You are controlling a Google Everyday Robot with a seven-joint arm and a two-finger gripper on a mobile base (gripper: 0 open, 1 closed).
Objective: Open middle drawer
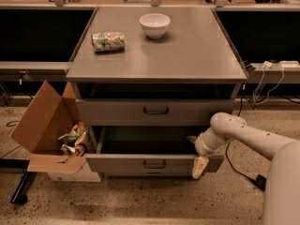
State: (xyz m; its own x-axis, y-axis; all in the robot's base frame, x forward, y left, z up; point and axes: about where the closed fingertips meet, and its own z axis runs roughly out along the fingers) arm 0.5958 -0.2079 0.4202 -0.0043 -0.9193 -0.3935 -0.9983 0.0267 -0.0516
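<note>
My gripper [200, 166] sits at the middle drawer [122, 163]'s right corner, its jaws wide open. Drawer looks basically open, so I'd back off next.

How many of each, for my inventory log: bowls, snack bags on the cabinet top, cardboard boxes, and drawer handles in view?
Bowls: 1, the white bowl
Snack bags: 1, the snack bag
Cardboard boxes: 1, the cardboard box
Drawer handles: 2, on the top drawer and the middle drawer
Total: 5
The gripper is at the open middle drawer's right front corner.
</note>
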